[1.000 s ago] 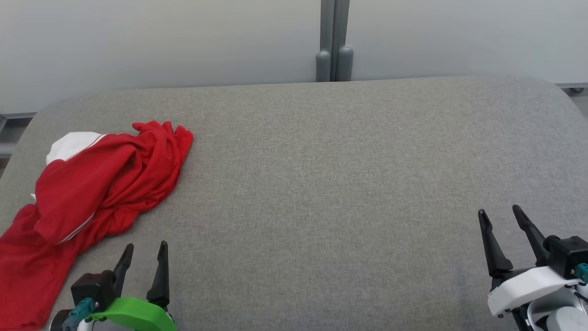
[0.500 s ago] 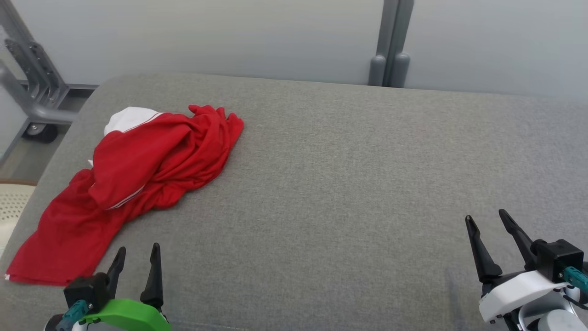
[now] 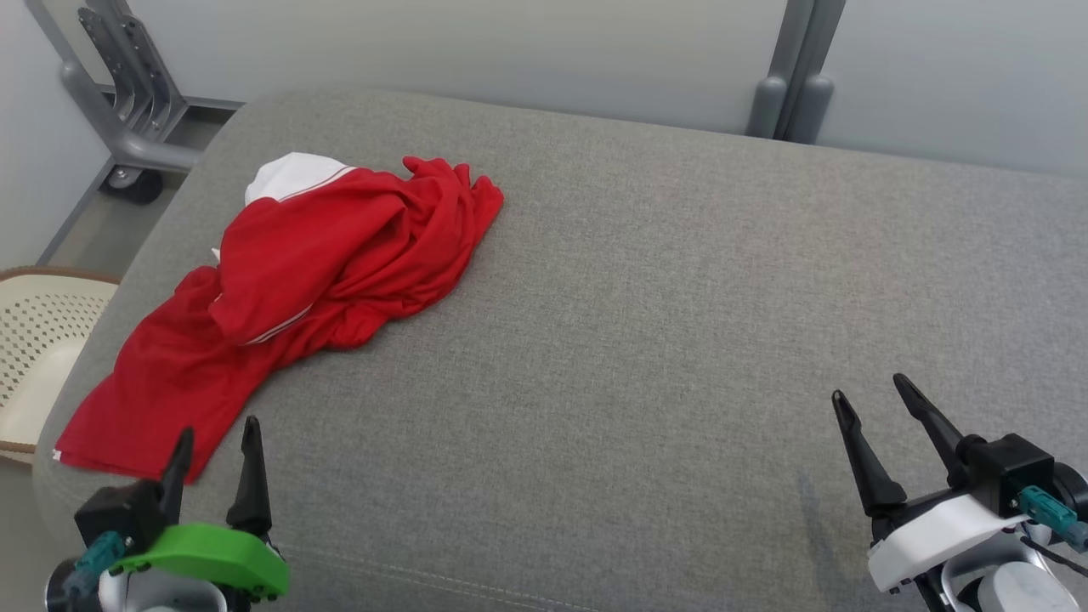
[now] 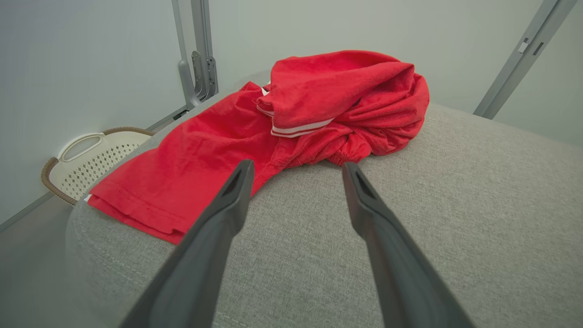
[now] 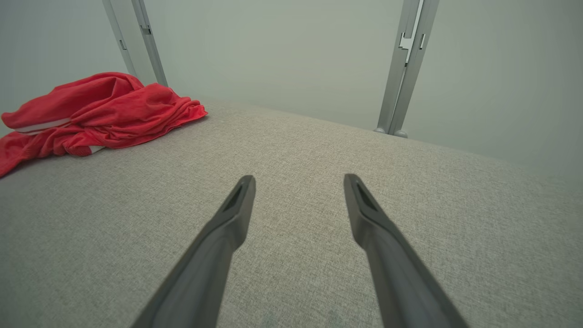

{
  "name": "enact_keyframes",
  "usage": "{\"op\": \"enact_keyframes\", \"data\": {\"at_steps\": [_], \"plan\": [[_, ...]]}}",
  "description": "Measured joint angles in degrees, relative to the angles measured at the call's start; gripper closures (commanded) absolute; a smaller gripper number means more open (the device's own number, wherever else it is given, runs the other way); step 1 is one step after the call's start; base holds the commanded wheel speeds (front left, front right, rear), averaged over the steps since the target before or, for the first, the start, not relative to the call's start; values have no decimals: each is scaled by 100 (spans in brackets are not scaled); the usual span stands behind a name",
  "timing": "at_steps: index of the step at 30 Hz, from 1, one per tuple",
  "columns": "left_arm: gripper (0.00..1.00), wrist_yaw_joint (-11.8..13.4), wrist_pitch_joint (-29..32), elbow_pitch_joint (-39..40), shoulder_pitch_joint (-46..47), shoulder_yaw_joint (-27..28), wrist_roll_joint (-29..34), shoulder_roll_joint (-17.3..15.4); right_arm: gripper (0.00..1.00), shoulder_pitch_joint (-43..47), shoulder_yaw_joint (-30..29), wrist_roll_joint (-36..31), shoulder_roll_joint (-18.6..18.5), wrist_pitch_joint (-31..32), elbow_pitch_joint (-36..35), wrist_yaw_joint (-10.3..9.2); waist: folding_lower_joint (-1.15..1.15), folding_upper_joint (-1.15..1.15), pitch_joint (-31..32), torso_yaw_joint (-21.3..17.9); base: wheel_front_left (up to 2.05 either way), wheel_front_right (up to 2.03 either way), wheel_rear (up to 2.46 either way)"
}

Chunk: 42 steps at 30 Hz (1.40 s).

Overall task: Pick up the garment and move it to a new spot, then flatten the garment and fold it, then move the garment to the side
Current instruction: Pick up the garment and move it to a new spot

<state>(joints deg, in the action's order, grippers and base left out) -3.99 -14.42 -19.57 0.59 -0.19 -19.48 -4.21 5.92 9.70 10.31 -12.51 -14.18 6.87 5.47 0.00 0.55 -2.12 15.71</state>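
Note:
The garment [image 3: 297,289] is red with white trim and lies crumpled at the left end of the grey padded table [image 3: 646,323]. Its lower hem reaches the table's left edge. My left gripper [image 3: 214,432] hovers open just in front of that hem, nothing between its fingers. In the left wrist view the garment [image 4: 282,123] lies straight ahead of the open left gripper [image 4: 296,169], apart from it. My right gripper [image 3: 869,388] stands open over bare table at the lower right. From the right wrist the garment [image 5: 91,114] shows far off to the left of the open right gripper [image 5: 298,180].
A cream perforated basket [image 3: 34,340] stands on the floor beside the table's left end. Grey metal frame legs [image 3: 127,93] rise at the back left and a grey post [image 3: 795,85] at the back. A pale wall runs behind the table.
The head camera has swung left, so the whole picture has shifted right and the basket and frame legs have come into view. The garment lies as before. Both grippers stay open.

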Motion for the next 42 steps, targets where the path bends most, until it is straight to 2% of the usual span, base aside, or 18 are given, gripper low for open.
{"op": "enact_keyframes", "data": {"at_steps": [7,14,22,30,31,32,33,34,42], "plan": [[0,7,35,-131,966,-3,0,-43,0,-210,8,-83,-209,0,-115,46,0,0,-496,-34,0,0,0],[0,162,414,-591,1629,159,-147,-90,0,-597,75,-177,-332,-26,-298,58,0,0,-1003,-77,0,0,0],[0,254,632,-1091,2160,215,-149,-224,0,-840,41,-180,-409,-40,-288,105,0,0,-1483,-213,0,0,0],[0,277,669,-1510,2416,192,-113,-277,0,-907,0,-178,-386,-41,-210,107,0,0,-1592,-346,0,0,0],[11,277,664,-1543,2428,188,-103,-286,0,-907,-2,-172,-381,-41,-203,107,0,0,-1580,-352,0,0,0],[52,277,662,-1578,2441,182,-101,-287,0,-907,-3,-171,-377,-41,-193,107,0,0,-1568,-355,0,0,0],[80,276,662,-1629,2452,175,-102,-286,0,-907,-4,-171,-374,-41,-180,107,0,0,-1556,-357,0,0,0],[100,276,665,-1690,2466,165,-102,-283,0,-906,-4,-170,-368,-41,-163,107,0,0,-1543,-358,0,0,0],[100,226,671,-1914,2558,152,-101,-330,0,-937,13,-162,-307,-41,-91,107,0,0,-1429,-392,0,0,0]]}}
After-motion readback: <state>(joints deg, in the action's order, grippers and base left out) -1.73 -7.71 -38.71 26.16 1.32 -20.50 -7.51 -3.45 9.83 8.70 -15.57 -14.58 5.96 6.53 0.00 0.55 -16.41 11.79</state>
